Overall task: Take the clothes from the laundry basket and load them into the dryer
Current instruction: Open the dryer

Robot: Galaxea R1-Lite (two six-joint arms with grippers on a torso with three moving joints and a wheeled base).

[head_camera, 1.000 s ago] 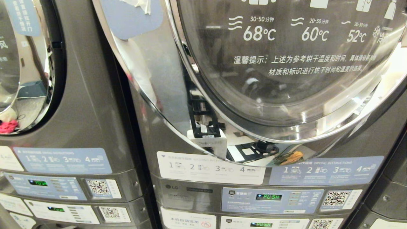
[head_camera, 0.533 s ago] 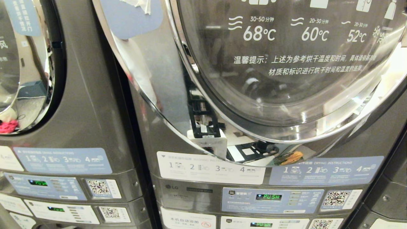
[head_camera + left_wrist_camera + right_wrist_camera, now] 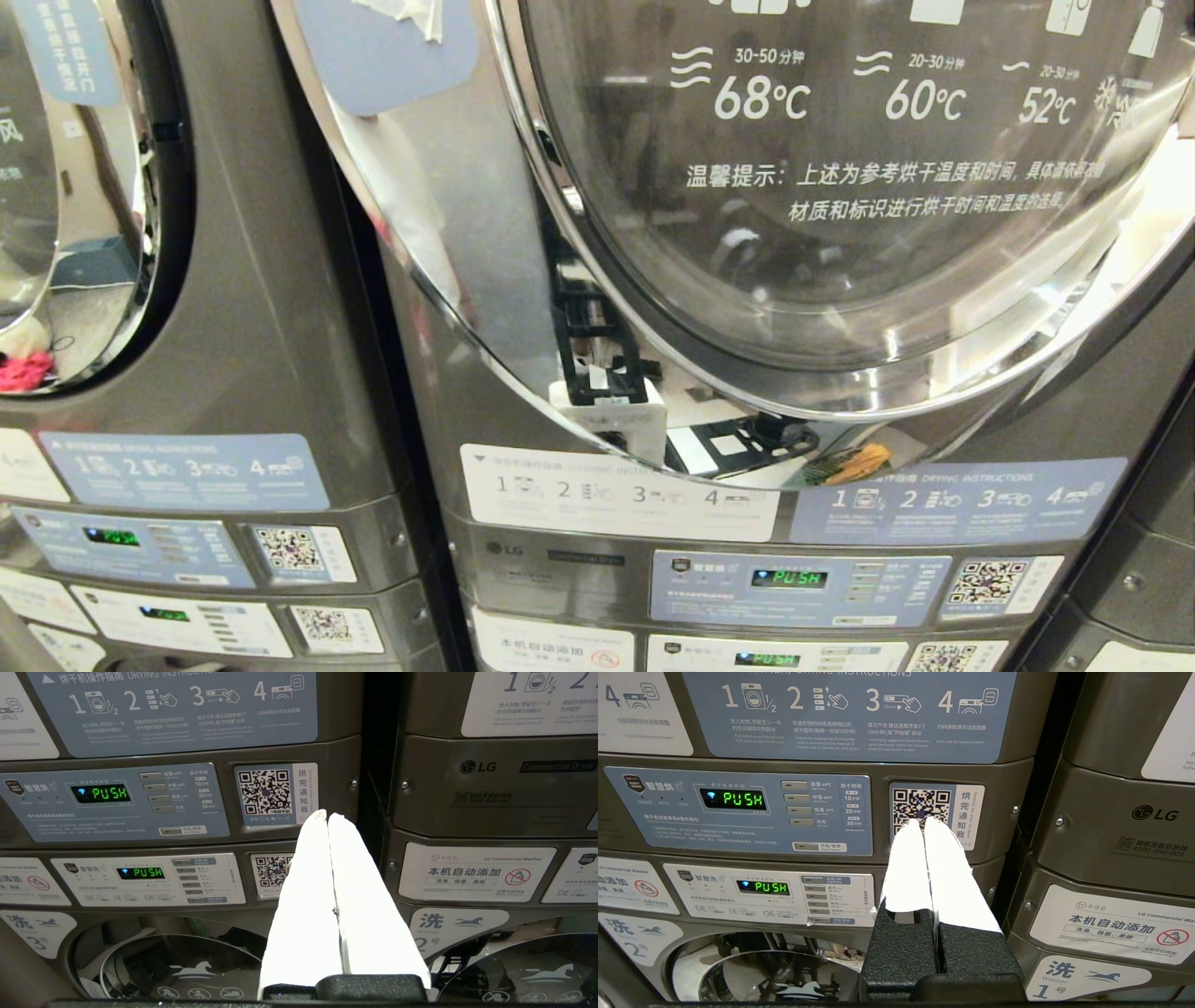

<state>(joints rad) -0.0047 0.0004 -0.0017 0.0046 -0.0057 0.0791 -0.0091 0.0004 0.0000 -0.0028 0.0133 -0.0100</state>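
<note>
Facing the dryer (image 3: pixel 840 233), basket unseen, left gripper (image 3: pixel 327 814) and right gripper (image 3: pixel 923 822) pinched empty.

Grey dryer (image 3: pixel 280 308) — chrome-rimmed door (image 3: pixel 840 233), pale blue control panel (image 3: pixel 738 812), green display (image 3: pixel 738 799); white fingers (image 3: pixel 306 896).

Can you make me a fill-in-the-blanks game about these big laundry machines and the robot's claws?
1. The green letters on the dryer display spell ____.
2. The fingers of the left claw are pressed ____, holding nothing.
3. The highest temperature printed on the round dryer door is ____ degrees.
4. The black-and-white square behind the right claw is a ____ code.

Missing words: PUSH; together; 68; QR
</note>
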